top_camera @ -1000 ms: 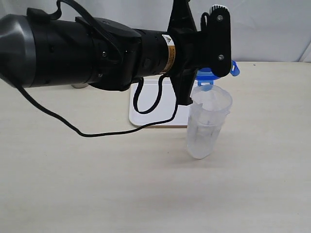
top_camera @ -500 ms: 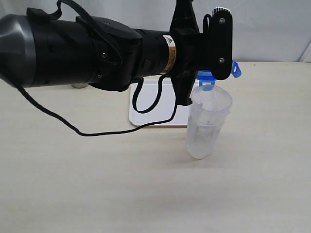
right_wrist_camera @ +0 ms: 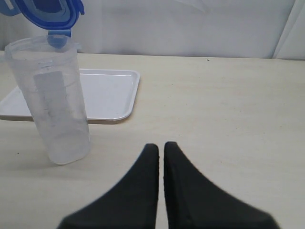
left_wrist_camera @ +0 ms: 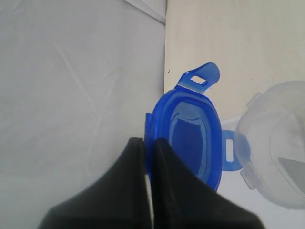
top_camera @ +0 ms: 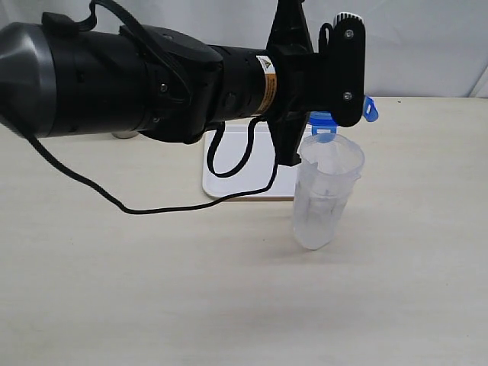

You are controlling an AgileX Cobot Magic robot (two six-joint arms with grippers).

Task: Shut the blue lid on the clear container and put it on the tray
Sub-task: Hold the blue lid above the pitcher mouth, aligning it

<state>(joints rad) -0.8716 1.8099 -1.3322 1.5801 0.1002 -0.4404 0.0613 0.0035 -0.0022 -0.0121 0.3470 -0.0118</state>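
Observation:
The clear container (top_camera: 326,194) stands upright and uncovered on the table, just in front of the white tray's (top_camera: 232,156) right end. My left gripper (top_camera: 345,114) is shut on the rim of the blue lid (top_camera: 328,120) and holds it on edge, just above and behind the container's mouth. In the left wrist view the lid (left_wrist_camera: 190,133) shows its underside, pinched between the closed jaws of the left gripper (left_wrist_camera: 148,140), with the container (left_wrist_camera: 279,152) beside it. My right gripper (right_wrist_camera: 161,145) is shut on nothing, well above the table and apart from the container (right_wrist_camera: 55,105), lid (right_wrist_camera: 47,9) and tray (right_wrist_camera: 109,93).
The big black left arm (top_camera: 152,84) reaches across the exterior view above the tray. Its cable (top_camera: 191,206) droops below it, clear of the table and tray. A grey object (top_camera: 126,135) peeks out beneath the arm. A white backdrop closes off the table's far edge.
The left gripper and the lid shifted very slightly to the right a second ago and have held still since. The container and tray have not moved.

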